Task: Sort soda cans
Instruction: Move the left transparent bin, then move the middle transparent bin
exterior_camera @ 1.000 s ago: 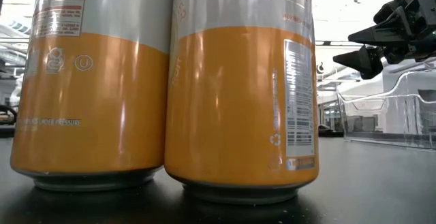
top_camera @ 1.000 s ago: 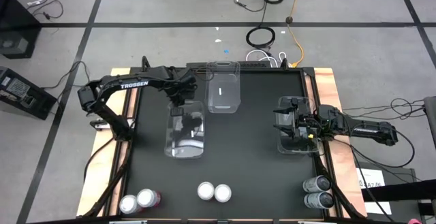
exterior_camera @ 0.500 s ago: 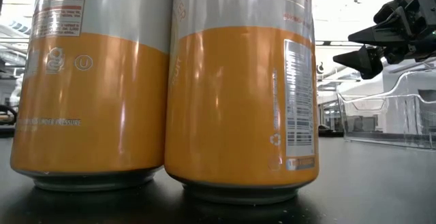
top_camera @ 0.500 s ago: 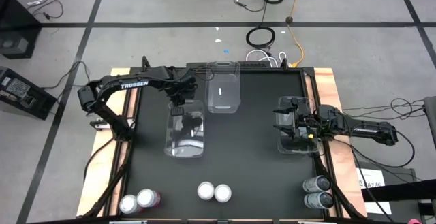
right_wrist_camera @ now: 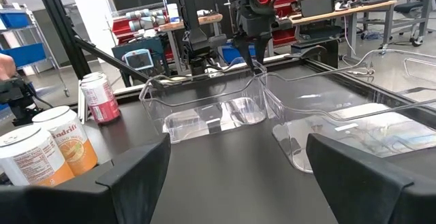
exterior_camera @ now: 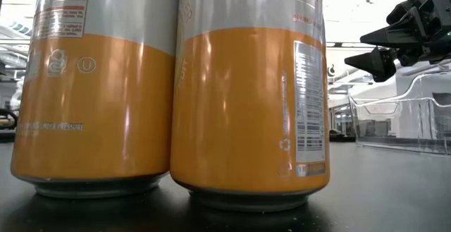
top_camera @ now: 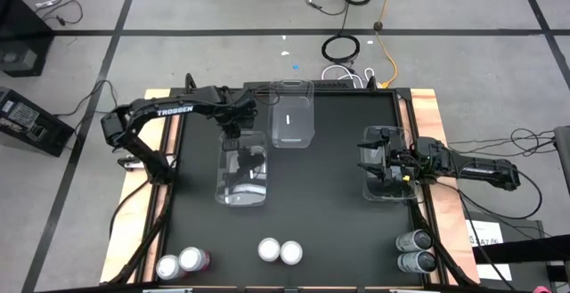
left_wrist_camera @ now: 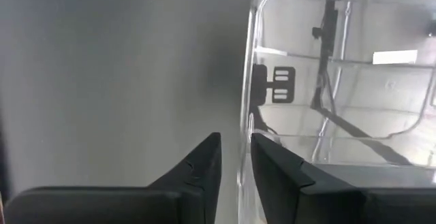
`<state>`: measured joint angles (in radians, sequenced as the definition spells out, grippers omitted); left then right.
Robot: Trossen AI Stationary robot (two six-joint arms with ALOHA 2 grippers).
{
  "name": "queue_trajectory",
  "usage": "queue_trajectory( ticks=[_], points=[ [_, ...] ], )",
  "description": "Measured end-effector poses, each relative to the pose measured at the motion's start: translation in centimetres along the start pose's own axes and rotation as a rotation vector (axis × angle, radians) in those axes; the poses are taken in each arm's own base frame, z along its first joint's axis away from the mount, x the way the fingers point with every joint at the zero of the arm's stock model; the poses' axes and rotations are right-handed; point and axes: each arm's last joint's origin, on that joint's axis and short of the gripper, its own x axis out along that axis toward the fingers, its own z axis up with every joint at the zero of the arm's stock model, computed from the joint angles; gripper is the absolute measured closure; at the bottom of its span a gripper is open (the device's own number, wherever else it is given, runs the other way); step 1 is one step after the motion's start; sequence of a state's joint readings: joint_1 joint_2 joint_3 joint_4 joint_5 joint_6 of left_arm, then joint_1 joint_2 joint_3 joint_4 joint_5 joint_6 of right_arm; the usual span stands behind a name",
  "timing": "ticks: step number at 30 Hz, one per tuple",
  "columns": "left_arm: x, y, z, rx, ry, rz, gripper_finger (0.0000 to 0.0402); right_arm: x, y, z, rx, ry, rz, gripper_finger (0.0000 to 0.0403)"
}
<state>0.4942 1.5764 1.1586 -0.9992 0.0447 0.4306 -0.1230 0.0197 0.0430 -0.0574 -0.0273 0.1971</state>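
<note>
- Soda cans: pink pair (top_camera: pixel 181 262), orange pair (top_camera: pixel 280 251), grey pair (top_camera: pixel 413 250), all upright along near table (top_camera: pixel 329 195) edge, pairs well apart.
- Left gripper (top_camera: pixel 234 131): fingers nearly closed on a clear bin (top_camera: pixel 242 173) wall.
- Right gripper (top_camera: pixel 372 155): fingers spread wide, empty, over right-edge bin (top_camera: pixel 388 189).
- Open black table between bins and cans.

Your left arm reaches in from the table's left side, its left gripper (top_camera: pixel 233 131) pointing down with the fingers (left_wrist_camera: pixel 204 163) nearly together, only a narrow slit between them. Your right gripper (top_camera: pixel 368 161) is held well above the table at the right side, fingers (right_wrist_camera: pixel 136 166) spread wide.
</note>
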Motion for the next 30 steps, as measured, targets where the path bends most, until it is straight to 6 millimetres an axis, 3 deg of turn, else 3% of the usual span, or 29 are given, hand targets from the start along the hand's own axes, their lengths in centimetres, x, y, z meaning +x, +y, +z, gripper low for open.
queue_trajectory(
  ticks=[12, 17, 30],
  points=[
    [-4.9, 0.1, 1.0, -0.009, 0.004, -0.019, 0.0303, 0.0, 0.0, 0.0, 0.0, 0.0, 0.0, 0.0067],
    [-7.3, -0.4, 0.5, -0.062, -0.076, -0.042, 0.0303, 0.0, 0.0, 0.0, 0.0, 0.0, 0.0, 0.0067],
    [-12.0, -2.0, -2.0, -0.406, -0.257, -0.024, 0.0304, 0.0, 0.0, 0.0, 0.0, 0.0, 0.0, 0.0067]
  ],
)
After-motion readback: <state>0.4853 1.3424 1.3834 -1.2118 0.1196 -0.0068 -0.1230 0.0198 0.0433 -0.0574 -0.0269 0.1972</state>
